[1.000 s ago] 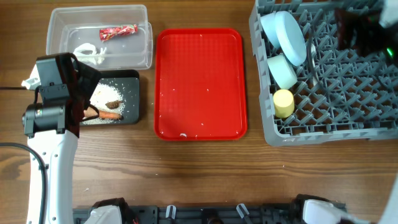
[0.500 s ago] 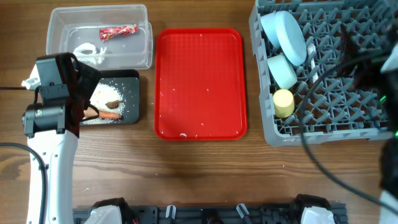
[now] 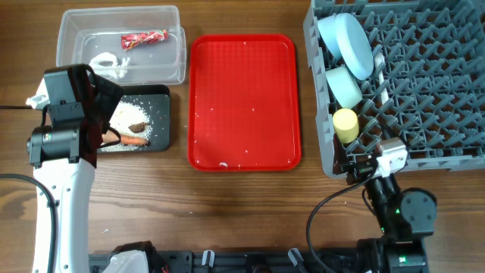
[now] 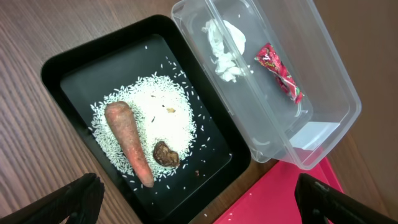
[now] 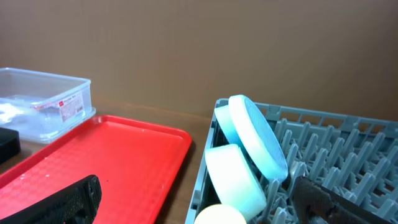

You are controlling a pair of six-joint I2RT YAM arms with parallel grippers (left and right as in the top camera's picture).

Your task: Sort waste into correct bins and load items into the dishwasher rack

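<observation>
White left arm (image 3: 67, 201), black motor housings (image 3: 54, 142)

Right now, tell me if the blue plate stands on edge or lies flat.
On edge, tilted: the pale blue plate leans among the pegs of the grey rack, rim up.

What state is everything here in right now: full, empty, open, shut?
Clear tub: holds wrapper and white scrap.
Black tub: holds rice, carrot stick, brown lump.
Red tray: bare except white specks.
Rack: holds plate on edge, bowl, yellow cup.
Left gripper: open, empty.
Right gripper: open, empty.
</observation>
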